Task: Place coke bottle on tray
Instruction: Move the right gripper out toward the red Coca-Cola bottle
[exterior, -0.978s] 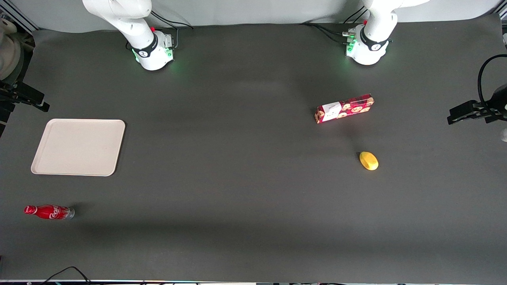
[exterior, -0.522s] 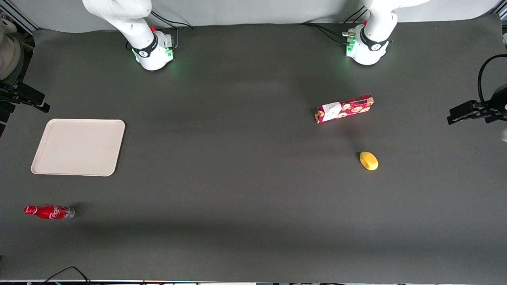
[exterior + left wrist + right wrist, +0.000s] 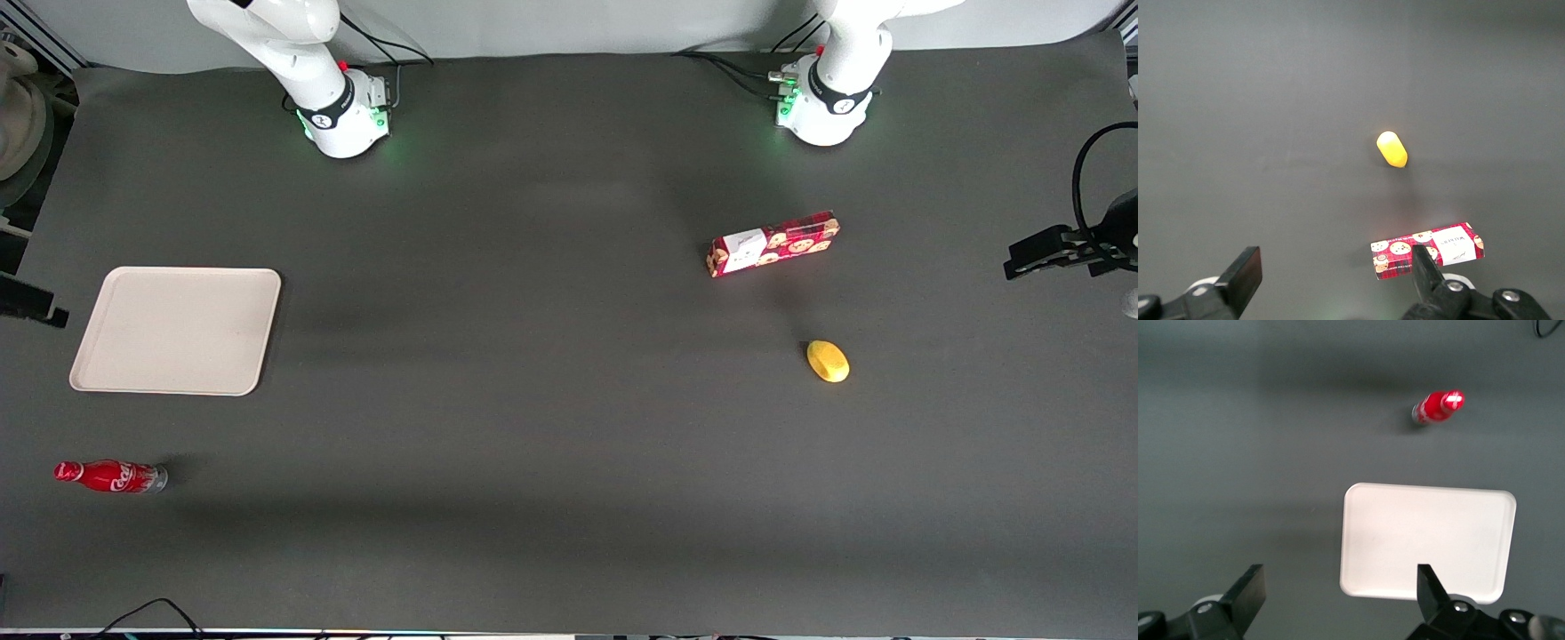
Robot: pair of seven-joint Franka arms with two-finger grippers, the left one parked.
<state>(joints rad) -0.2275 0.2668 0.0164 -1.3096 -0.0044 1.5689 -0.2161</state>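
Your gripper (image 3: 1338,587) hangs with its jaws spread wide and nothing between them, high above the table at the working arm's end, near the tray's (image 3: 1428,543) edge. The tray is bare. The bottle (image 3: 110,476) is nearer the front camera than the tray, well apart from it, and appears to stand upright on its silvery base. To do the reach well, carry the gripper over the tray toward the bottle, keep the jaws apart, and line them up across the red body below the cap before you come down. Descend slowly; a slim bottle like this will likely tip at a sideways knock
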